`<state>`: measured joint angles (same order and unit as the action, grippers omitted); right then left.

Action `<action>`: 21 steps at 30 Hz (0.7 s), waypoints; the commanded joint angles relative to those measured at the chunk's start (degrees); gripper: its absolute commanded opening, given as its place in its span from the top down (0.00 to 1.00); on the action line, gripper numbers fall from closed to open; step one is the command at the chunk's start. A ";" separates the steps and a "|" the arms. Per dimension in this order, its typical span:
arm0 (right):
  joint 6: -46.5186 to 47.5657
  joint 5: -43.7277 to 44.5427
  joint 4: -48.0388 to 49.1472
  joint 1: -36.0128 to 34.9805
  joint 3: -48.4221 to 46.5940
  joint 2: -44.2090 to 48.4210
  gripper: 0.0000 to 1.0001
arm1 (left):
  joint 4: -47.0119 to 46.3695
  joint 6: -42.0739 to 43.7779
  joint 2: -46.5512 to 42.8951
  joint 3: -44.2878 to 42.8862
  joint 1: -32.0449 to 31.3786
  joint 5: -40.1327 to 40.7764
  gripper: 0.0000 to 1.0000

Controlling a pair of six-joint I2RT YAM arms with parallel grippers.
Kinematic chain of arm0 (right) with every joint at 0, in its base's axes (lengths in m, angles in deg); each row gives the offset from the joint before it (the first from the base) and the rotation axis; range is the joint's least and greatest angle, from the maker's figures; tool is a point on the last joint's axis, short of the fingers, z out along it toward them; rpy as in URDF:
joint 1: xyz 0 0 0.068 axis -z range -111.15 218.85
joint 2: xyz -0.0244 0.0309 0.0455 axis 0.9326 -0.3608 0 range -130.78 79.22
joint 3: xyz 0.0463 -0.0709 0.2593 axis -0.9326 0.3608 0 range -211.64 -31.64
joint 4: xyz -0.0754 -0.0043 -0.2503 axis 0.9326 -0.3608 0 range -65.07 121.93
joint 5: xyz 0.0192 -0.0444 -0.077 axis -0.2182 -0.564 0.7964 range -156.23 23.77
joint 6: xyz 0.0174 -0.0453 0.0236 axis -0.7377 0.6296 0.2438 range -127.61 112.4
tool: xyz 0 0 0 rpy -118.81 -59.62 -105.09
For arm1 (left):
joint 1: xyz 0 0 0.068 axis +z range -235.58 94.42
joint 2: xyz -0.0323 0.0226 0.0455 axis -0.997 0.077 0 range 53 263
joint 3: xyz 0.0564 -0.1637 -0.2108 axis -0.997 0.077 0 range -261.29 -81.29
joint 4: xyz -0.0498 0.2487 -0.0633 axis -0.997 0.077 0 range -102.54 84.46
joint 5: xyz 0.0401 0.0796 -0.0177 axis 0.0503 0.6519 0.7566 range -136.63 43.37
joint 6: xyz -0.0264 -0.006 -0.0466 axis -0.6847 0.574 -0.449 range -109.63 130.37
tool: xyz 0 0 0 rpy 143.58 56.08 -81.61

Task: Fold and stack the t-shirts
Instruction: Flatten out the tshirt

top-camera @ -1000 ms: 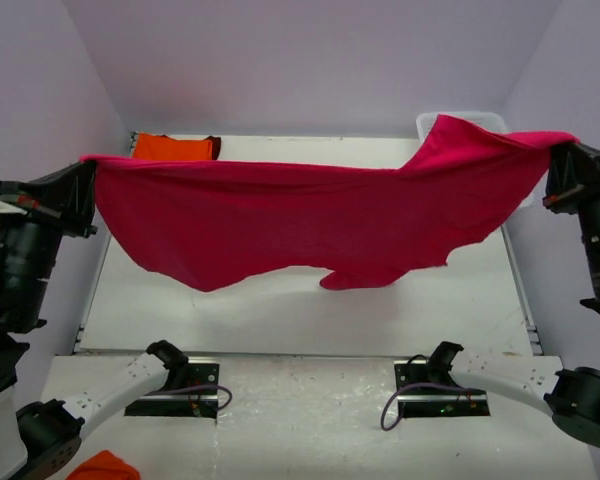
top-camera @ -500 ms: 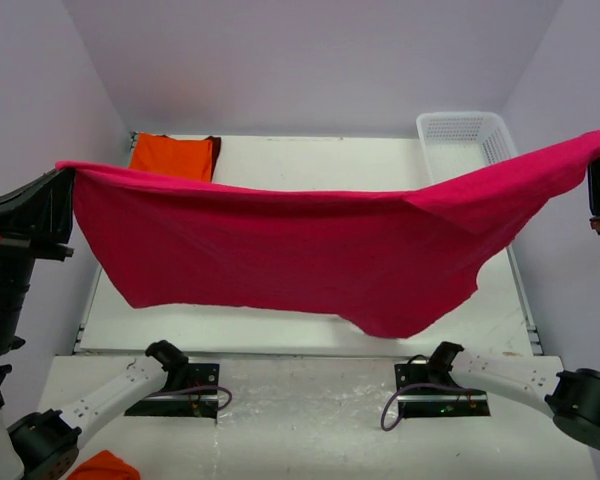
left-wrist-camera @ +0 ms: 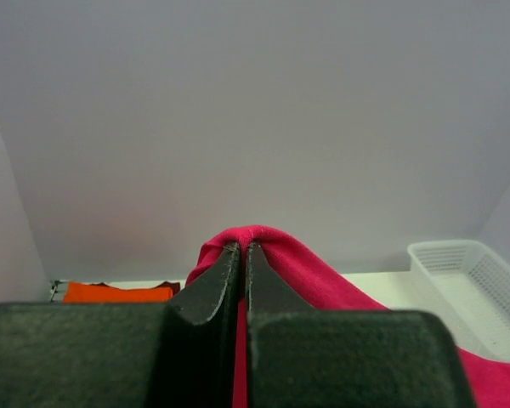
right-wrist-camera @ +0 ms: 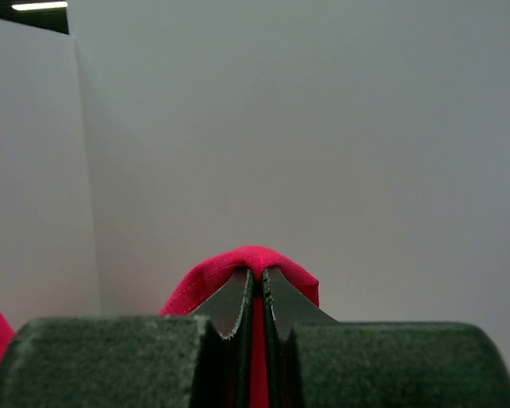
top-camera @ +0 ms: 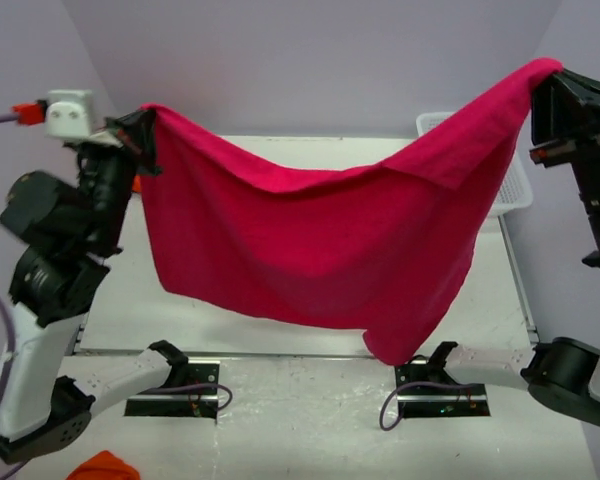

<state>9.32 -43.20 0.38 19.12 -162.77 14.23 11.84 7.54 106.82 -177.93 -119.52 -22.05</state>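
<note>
Soft, even light, lilac cast. Bright ceiling strip lamp top-left, right wrist view. Wrist foregrounds blurred.

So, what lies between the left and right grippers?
The crimson-pink cloth t-shirt spans it, sagging in the middle, one end pinched in the left gripper, another in the right gripper. The top external view shows this.

White table carries folded orange t-shirt below left gripper, white lattice basket below right gripper.
</note>
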 commanded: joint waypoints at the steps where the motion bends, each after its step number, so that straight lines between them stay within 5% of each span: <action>1: 9.69 2.64 7.82 0.86 -5.77 -8.10 1.00 | -9.16 5.28 8.21 -1.08 0.09 4.16 1.00; 5: 9.89 0.36 8.34 7.44 -11.25 -14.02 1.00 | -11.03 7.84 20.58 -12.82 3.60 1.89 1.00; 12: -0.49 -12.03 8.61 28.36 -9.76 -19.20 1.00 | -4.96 4.15 39.94 -34.92 21.17 -13.31 1.00; 18: -4.09 -17.57 7.30 37.34 -8.61 -23.42 1.00 | -5.49 -2.00 47.51 -36.08 32.33 -22.90 1.00; 21: -4.79 -19.06 6.94 37.43 -6.42 -22.11 1.00 | -6.62 -2.79 45.07 -30.03 32.44 -24.05 1.00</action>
<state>6.66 -58.57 5.36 56.14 -169.70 -9.34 7.42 7.52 153.84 -210.69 -88.22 -41.46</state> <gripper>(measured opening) 0.015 0.008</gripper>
